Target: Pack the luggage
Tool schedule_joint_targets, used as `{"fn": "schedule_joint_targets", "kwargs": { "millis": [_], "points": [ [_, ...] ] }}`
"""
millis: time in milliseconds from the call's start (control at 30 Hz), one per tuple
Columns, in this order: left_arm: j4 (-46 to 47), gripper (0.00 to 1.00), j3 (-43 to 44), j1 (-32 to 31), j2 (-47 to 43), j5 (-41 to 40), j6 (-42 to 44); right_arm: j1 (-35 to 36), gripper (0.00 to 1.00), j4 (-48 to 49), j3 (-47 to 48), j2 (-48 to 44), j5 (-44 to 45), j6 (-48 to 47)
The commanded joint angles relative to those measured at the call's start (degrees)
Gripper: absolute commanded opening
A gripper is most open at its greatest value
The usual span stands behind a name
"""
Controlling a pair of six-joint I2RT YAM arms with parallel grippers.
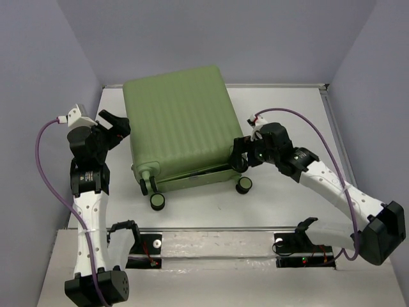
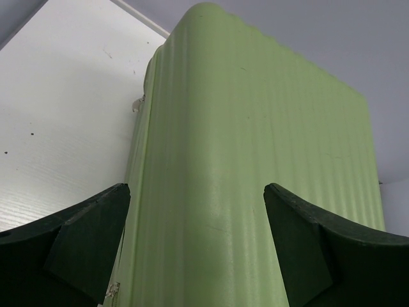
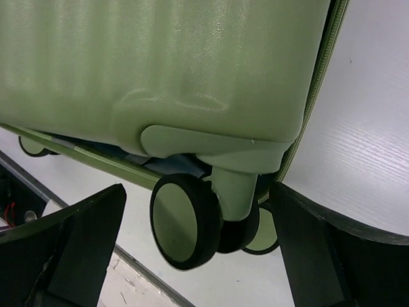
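The luggage (image 1: 179, 125) lies flat on the white table (image 1: 287, 109), lid down, with a thin gap on the near edge where blue lining shows. The left gripper (image 1: 115, 126) is just beside its left side, fingers spread wide and holding nothing. The right gripper (image 1: 239, 153) is at the near right corner, also spread wide, with a black wheel (image 3: 185, 220) between its fingers but not gripped

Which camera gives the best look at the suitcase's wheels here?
The right wrist view: a black-tyred twin wheel fills the foreground under the corner of the luggage. The top external view shows the wheels only small, at its near edge. The left wrist view shows just ribbed shell, no wheels.
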Motion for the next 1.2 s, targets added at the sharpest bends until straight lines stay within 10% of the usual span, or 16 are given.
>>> {"fn": "schedule_joint_targets", "kwargs": {
  "millis": [0, 233, 400, 1067, 1167],
  "points": [
    [2.5, 0.97, -0.6, -0.3, -1.0, 1.2, 0.8, 1.7, 1.0, 5.1, -0.5, 4.7, 7.0, 1.2],
    [2.7, 0.97, -1.1, -0.3, -1.6, 0.5, 0.8, 2.2, 0.72, 6.6, -1.3, 7.3, 8.1, 1.9],
    [2.6, 0.97, -0.9, -0.3, -2.1, 0.5, 1.0, 2.2, 0.07, 4.6, -2.1, 2.3, 20.8, 2.3],
    [2.0, 0.97, -1.8, -0.6, -3.7, 3.5, -0.1, -24.3, 0.07, -4.9, 17.6, -0.1, 21.0, -7.1],
    [3.5, 0.98, 2.2, -0.5, 1.3, 2.0, -0.2, -24.3, 0.36, -2.9, 14.3, -3.7, 4.8, -4.3]
  ]
}}
